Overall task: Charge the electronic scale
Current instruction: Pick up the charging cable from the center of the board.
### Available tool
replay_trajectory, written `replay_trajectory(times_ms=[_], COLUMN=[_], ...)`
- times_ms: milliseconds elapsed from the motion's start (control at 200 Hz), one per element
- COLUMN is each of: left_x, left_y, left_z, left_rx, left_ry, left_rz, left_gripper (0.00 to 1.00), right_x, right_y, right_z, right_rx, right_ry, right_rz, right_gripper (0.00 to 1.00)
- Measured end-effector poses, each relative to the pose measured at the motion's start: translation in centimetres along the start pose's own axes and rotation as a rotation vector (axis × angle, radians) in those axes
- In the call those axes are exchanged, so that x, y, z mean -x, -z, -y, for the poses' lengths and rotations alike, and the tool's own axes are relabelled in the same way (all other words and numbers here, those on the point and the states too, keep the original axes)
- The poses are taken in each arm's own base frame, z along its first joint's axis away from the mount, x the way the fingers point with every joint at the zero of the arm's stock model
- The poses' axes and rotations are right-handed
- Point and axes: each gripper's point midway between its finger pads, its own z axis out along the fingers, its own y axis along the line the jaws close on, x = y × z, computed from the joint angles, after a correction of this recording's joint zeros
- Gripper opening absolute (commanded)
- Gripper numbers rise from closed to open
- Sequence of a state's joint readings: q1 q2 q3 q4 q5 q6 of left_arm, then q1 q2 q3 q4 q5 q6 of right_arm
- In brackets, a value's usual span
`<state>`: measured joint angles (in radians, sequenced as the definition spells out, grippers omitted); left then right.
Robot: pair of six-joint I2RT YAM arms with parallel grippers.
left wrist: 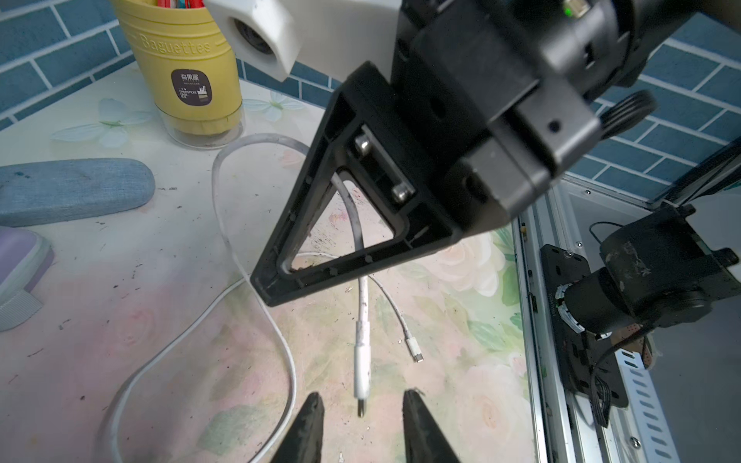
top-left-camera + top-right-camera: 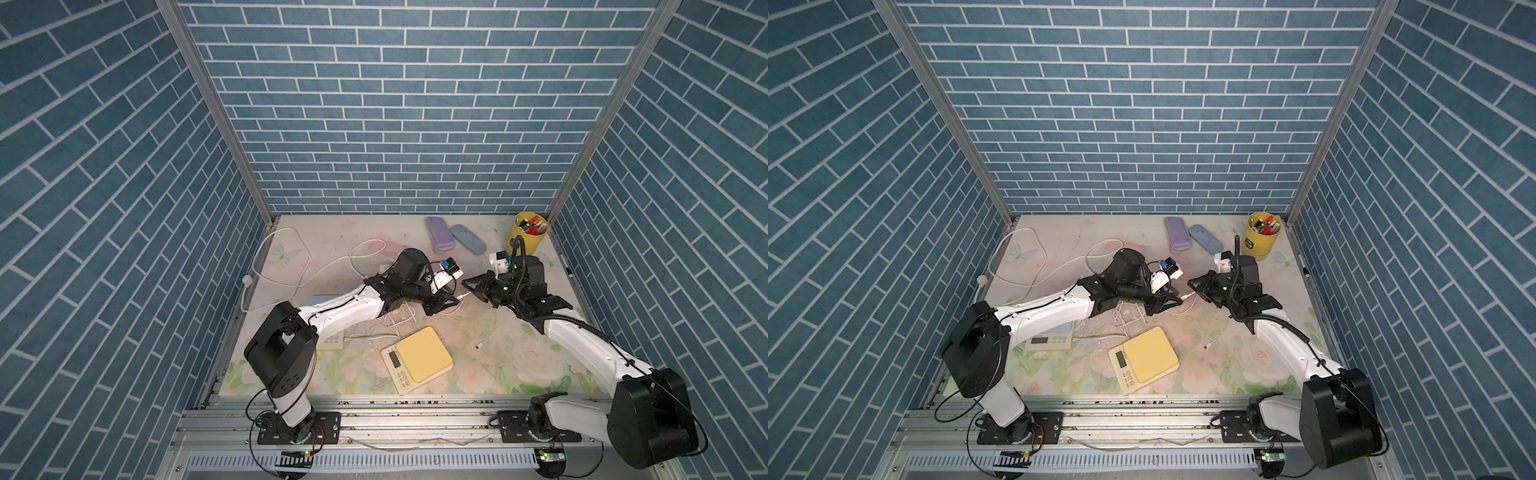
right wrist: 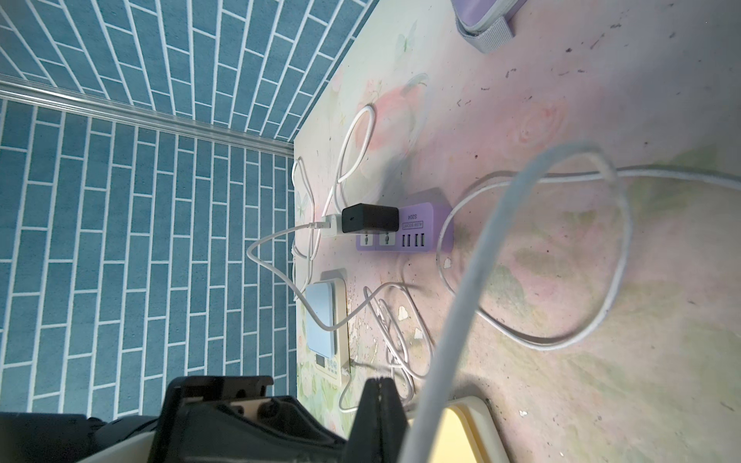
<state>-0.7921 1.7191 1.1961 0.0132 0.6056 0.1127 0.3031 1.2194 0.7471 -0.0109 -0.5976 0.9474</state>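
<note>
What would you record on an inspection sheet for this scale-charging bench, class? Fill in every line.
Surface: floral mat, dirt-speckled.
Job's things: yellow-topped scale, no cable seen plugged in; purple power strip carrying a black charger.
Clutter: yellow pen holder, purple case, blue-grey case, blue-topped scale.
Grippers: right gripper shut on white cable; left gripper open, flanking its plug.
Cables: white loops across the mat; one loose plug lying free.
Surroundings: blue brick-pattern walls.

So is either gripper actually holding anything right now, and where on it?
Right gripper pinches the white charging cable just behind its plug. Left gripper fingers straddle the plug tip, open, not gripping.
</note>
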Motion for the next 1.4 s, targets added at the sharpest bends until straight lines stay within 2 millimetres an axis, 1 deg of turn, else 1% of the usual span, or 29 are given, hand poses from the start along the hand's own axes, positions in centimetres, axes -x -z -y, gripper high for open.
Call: replay_trajectory(times_ms=[75,165,220,315,330,360,385,520,590,660,705,760,840,930,1155,1400], left_x=[-0.3,-0.4,-0.4,-0.4,-0.4,-0.4,-0.4,-0.2,0.1,0.5,0.8,1.1,1.6,1.9,1.2,0.4], left_y=[-0.3,-0.4,-0.4,-0.4,-0.4,-0.3,-0.3,0.0,0.4,0.8,1.1,1.3,1.5,1.7,1.7,1.8], left_z=[-0.1,0.0,0.2,0.2,0.2,0.2,0.2,0.1,0.2,0.3,0.2,0.3,0.4,0.5,0.3,-0.1], left_rx=[-0.006,-0.011,-0.021,-0.022,-0.022,-0.022,-0.022,-0.019,-0.021,-0.032,-0.040,-0.052,-0.067,-0.074,-0.064,-0.037], left_ry=[0.010,0.019,0.027,0.028,0.028,0.028,0.028,0.029,0.030,0.038,0.043,0.050,0.054,0.058,0.080,0.082], left_rz=[-0.007,-0.009,-0.011,-0.012,-0.012,-0.012,-0.012,-0.010,-0.006,0.000,0.004,0.008,0.014,0.015,-0.016,-0.045], left_gripper=[0.16,0.05,0.00,0.00,0.00,0.00,0.00,0.00,0.00,0.00,0.00,0.00,0.00,0.00,0.00,0.00], right_x=[0.0,-0.1,0.1,0.2,0.2,0.2,0.2,0.0,-0.2,-0.3,-0.5,-0.6,-0.9,-1.4,-2.9,-3.5], right_y=[0.0,0.0,0.0,0.1,0.1,0.1,0.1,0.1,0.4,0.9,1.3,1.7,1.8,1.7,1.3,1.1], right_z=[0.0,0.1,0.1,0.0,-0.1,-0.1,-0.1,-0.4,-1.0,-2.1,-2.8,-3.5,-4.1,-4.3,-4.6,-4.0], right_rx=[-0.001,-0.003,-0.005,-0.003,-0.002,-0.002,-0.001,0.012,0.036,0.082,0.110,0.143,0.175,0.189,0.198,0.164], right_ry=[-0.004,-0.012,-0.017,-0.016,-0.016,-0.016,-0.016,-0.001,0.022,0.056,0.078,0.112,0.137,0.151,0.167,0.152], right_rz=[-0.001,-0.002,0.005,0.007,0.007,0.007,0.006,-0.006,-0.008,-0.005,-0.003,-0.004,-0.013,-0.029,-0.081,-0.102], right_gripper=[0.00,0.00,0.00,0.00,0.04,0.18,0.24,0.47,0.51,0.51,0.50,0.46,0.39,0.33,0.32,0.30])
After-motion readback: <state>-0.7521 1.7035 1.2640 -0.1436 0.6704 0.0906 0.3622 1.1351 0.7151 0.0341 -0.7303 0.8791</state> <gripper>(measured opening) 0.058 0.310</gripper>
